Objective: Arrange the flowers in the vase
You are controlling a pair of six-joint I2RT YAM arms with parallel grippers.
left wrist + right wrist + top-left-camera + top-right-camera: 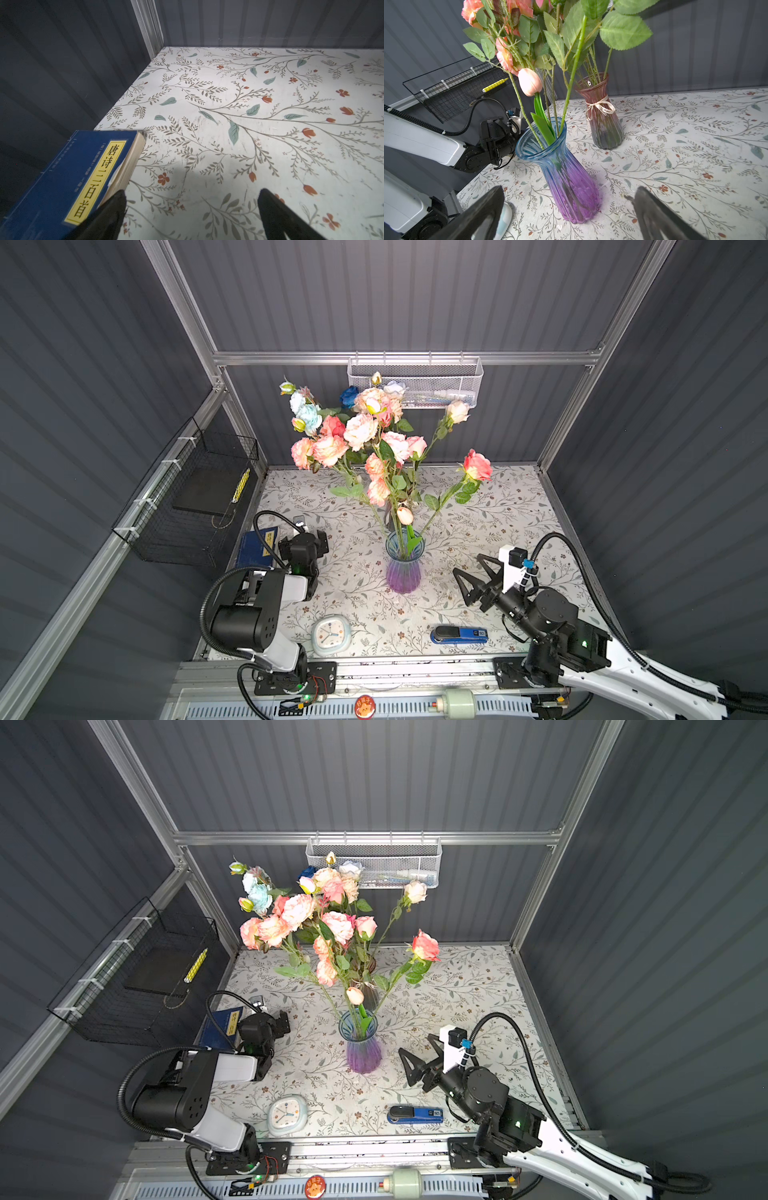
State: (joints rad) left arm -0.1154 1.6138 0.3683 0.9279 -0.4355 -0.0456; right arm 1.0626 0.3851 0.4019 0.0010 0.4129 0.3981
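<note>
A ribbed glass vase [403, 566] [363, 1050] [566, 172], blue at the top and purple at the base, stands mid-table and holds several green stems and a pink tulip [529, 81]. The flowers [360, 431] [298, 911] spread above it in pink, peach, white and blue. Some of the stems stand in a second, reddish vase [604, 120] with a ribbon, just behind. My right gripper [466, 564] [415, 1043] [570, 189] is open and empty, right of the blue vase and apart from it. My left gripper [303, 537] [266, 1020] [192, 192] is open and empty over bare table at the left.
A blue book [257, 547] [68, 180] lies beside the left gripper. A pale clock [331, 634] and a blue stapler [459, 635] lie near the front edge. A black wire basket [187, 497] hangs on the left wall and a white mesh basket [415, 381] on the back rail.
</note>
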